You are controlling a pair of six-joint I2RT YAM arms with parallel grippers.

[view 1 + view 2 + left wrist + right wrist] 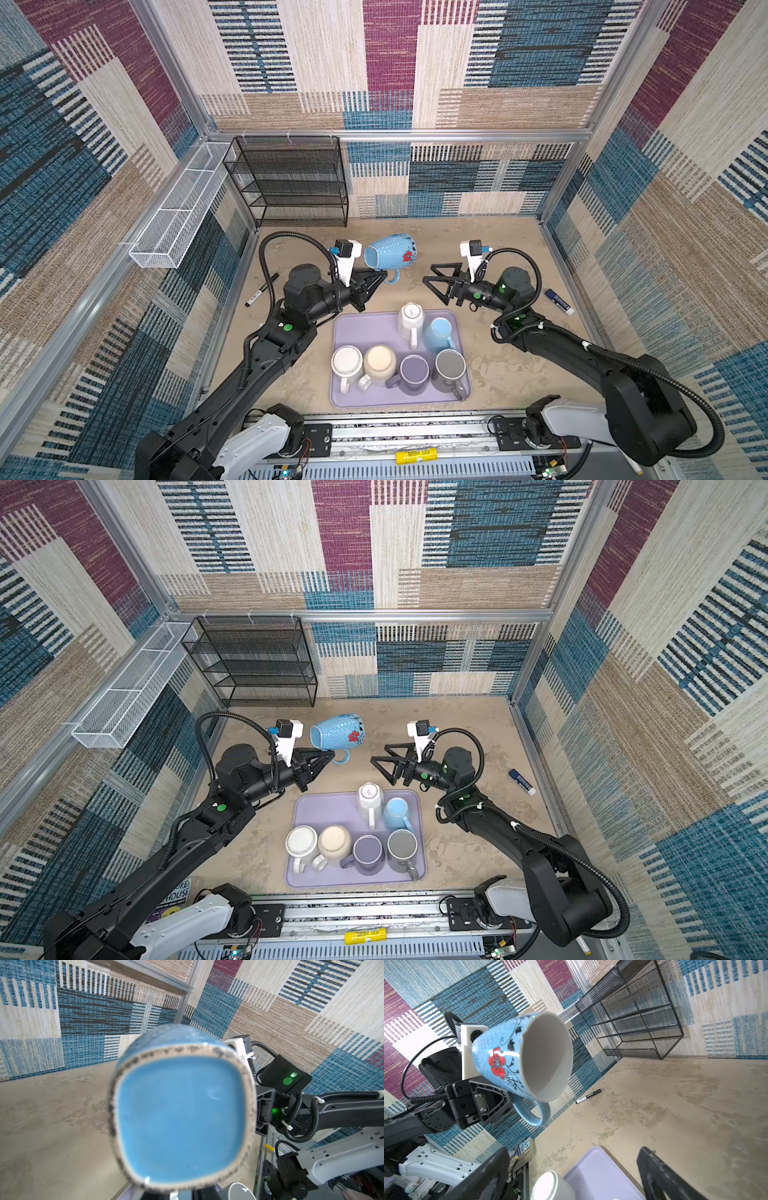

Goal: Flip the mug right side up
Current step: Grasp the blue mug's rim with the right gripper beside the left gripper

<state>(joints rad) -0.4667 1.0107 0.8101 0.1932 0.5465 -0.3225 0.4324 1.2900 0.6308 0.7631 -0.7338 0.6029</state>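
mug (390, 253) behind tray (361, 332) | marker (262, 289) left | rack (291, 183) behind marker

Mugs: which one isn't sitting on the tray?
The blue dotted mug with the red flower, held sideways aloft by the left gripper; the other six sit on the purple tray.

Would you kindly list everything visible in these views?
floral mug: one, blue, red flower, held sideways in the air
tray: one, lavender, front centre of table
plain mugs: six, two white, cream, purple, grey, light blue, on the tray
marker: one, black, table's left side
tube: one, blue-white, table's right side
shelf rack: one, black mesh, back left
basket: one, white mesh, upper left
yellow item: one, near front edge
left gripper: one, black, shut on floral mug's handle
right gripper: one, black, open, empty
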